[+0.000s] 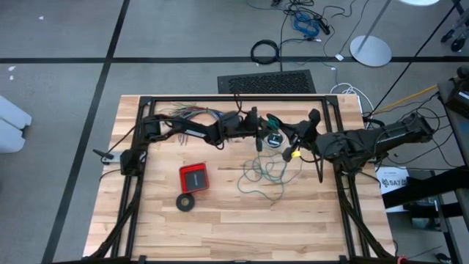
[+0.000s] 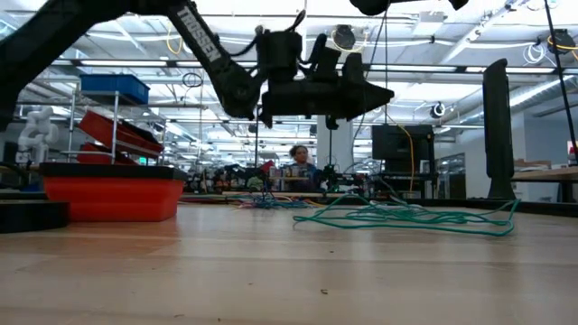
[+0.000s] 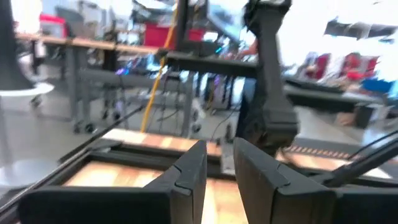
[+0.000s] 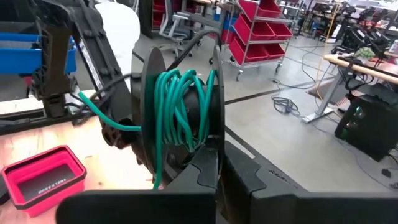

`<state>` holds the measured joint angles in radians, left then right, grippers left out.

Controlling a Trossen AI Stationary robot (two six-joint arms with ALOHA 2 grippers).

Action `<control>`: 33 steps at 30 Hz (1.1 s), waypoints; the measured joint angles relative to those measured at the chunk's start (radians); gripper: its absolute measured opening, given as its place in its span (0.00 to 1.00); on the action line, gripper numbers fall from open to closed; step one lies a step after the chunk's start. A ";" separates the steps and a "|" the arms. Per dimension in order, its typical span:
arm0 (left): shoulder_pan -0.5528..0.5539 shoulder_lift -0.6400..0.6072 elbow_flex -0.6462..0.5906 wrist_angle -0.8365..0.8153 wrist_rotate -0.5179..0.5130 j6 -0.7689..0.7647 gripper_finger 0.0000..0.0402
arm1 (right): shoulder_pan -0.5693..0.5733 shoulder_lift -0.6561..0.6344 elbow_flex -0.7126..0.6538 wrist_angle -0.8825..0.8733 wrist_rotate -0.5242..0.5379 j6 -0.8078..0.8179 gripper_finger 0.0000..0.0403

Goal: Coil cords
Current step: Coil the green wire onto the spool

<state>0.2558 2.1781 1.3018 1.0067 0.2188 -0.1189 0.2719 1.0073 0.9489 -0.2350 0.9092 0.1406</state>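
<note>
A black spool point(image 4: 180, 118) wound with the teal-green wire is lifted above the table's far middle, with my right gripper point(image 4: 219, 160) shut on it. One strand point(image 4: 102, 112) leaves the spool. The wire's loose end lies as a slack tangle point(image 1: 264, 176) on the wood, also seen in the low view point(image 2: 406, 217). My left gripper point(image 3: 219, 155) reaches in from the left, just beside the spool point(image 1: 273, 138). It is level and open by a narrow gap, with nothing showing between its fingers. My right gripper pinches the rim of one spool flange point(image 4: 217, 140) between its two fingers. The fingers come in nearly level from the table's right. The spool stands on edge above the fingertips, clear of the table, and the wire trails slack from it.
A red tray point(image 1: 194, 177) and a black tape ring point(image 1: 186, 202) lie left of the tangle. A fan of many-coloured wires point(image 1: 192, 114) lies at the far left under my left arm. Black frame rails point(image 1: 130, 191) run along the table's sides.
</note>
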 joint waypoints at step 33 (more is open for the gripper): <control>0.141 -0.005 0.000 -0.410 0.582 0.232 0.42 | 0.005 -0.034 0.000 -0.085 -0.053 0.021 0.00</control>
<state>0.3970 2.1727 1.3018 0.5968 0.8008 0.1131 0.2768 0.9733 0.9489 -0.3204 0.8566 0.1612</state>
